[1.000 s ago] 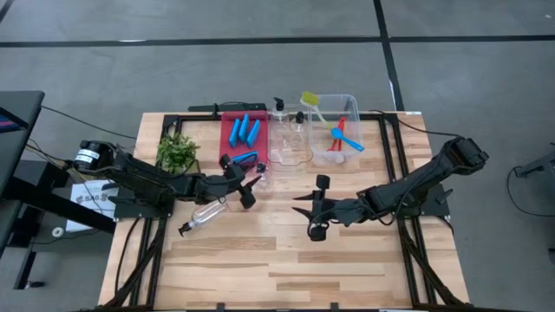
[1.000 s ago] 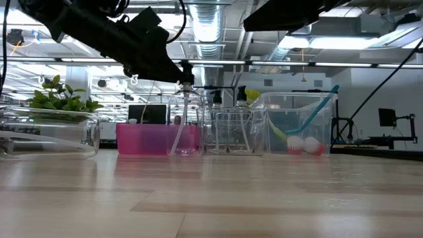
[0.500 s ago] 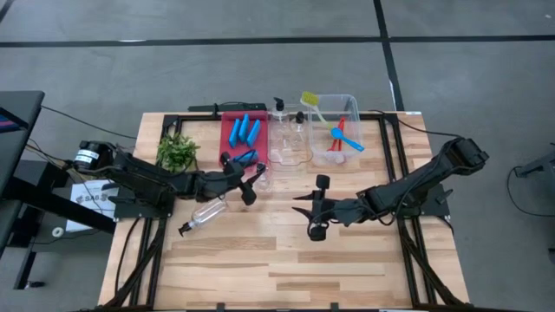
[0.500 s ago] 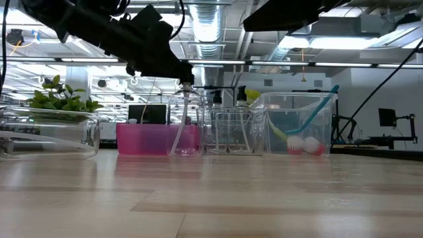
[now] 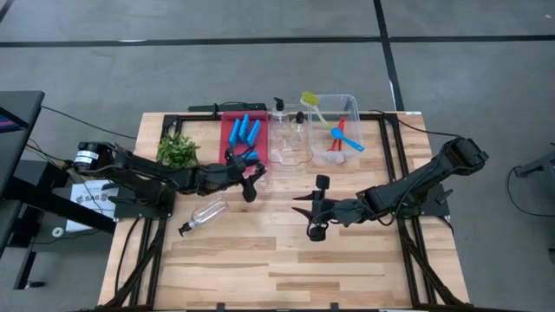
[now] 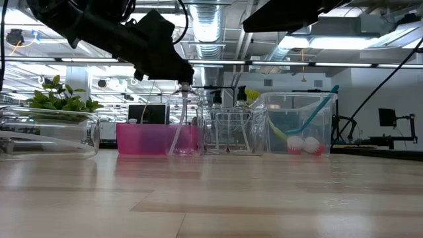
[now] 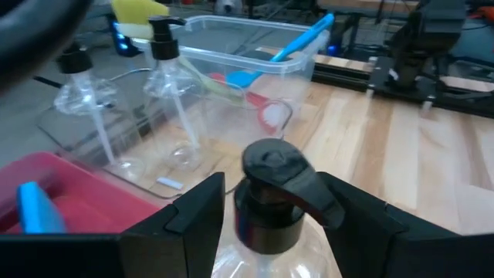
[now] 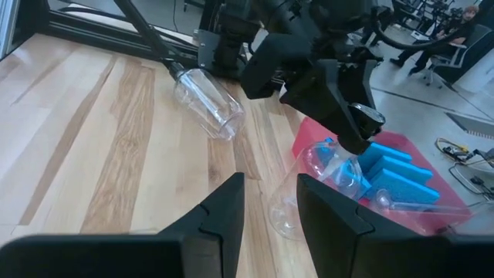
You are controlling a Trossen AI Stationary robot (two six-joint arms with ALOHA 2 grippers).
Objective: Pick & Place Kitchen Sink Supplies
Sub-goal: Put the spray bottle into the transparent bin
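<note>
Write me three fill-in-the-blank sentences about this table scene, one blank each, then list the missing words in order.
1. The left gripper has its fingers on either side of the black pump top of an upright clear ____.
2. A second clear bottle lies on its ____ on the wooden table.
3. The blue sponges lie in the ____ tray.
4. The right gripper hangs over bare wood and holds ____.

Missing words: bottle; side; red; nothing
</note>
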